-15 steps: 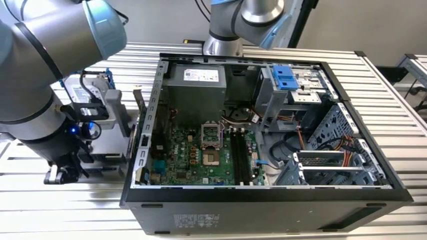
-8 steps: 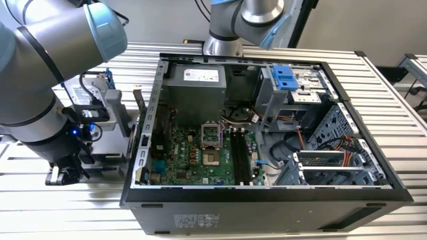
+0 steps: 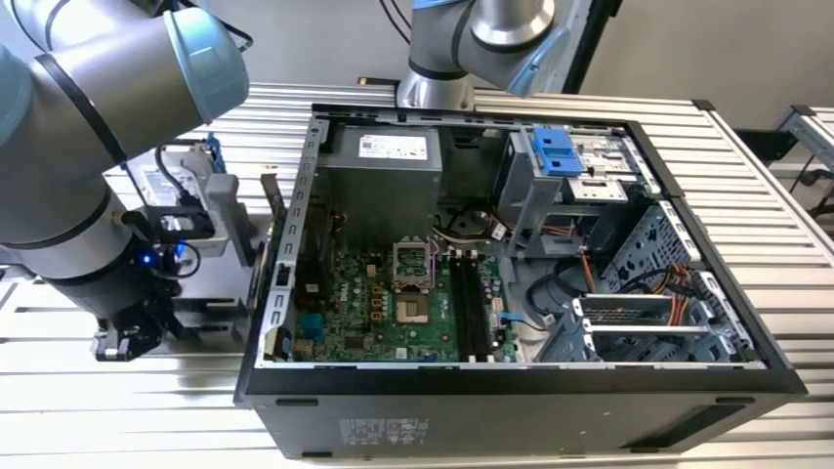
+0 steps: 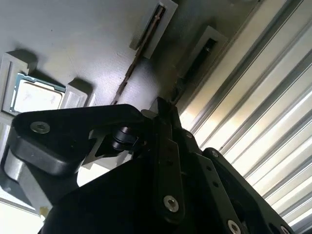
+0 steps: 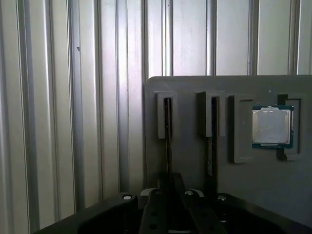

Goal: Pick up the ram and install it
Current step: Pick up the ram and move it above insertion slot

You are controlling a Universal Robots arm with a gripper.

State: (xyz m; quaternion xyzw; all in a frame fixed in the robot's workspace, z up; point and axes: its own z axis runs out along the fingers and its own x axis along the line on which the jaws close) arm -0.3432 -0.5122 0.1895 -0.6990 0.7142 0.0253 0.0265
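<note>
- The ram [image 5: 168, 131] stood on its long edge in a grey tray [image 5: 190, 161]. Its long axis ran parallel with the ribs of the metal table [image 5: 58, 122], pointing straight away from the gripper [image 5: 170, 183], and its far end sat in a raised grey bracket.
- Seen edge-on in both wrist views, it was a thin, dark, straight strip [image 4: 195, 66].
- It was the stick nearest the tray's edge. A brown-edged card [image 5: 210, 146] stood parallel just beside it, and a processor [image 5: 272, 126] lay in a recess beyond that.
- The gripper sat at the ram's near end, in line with it; how its jaws stood could not be told.
- In the exterior view the arm [image 3: 78, 176] reached down at the left, beside an open computer case [image 3: 521, 376] holding a green motherboard [image 3: 378, 313].
</note>
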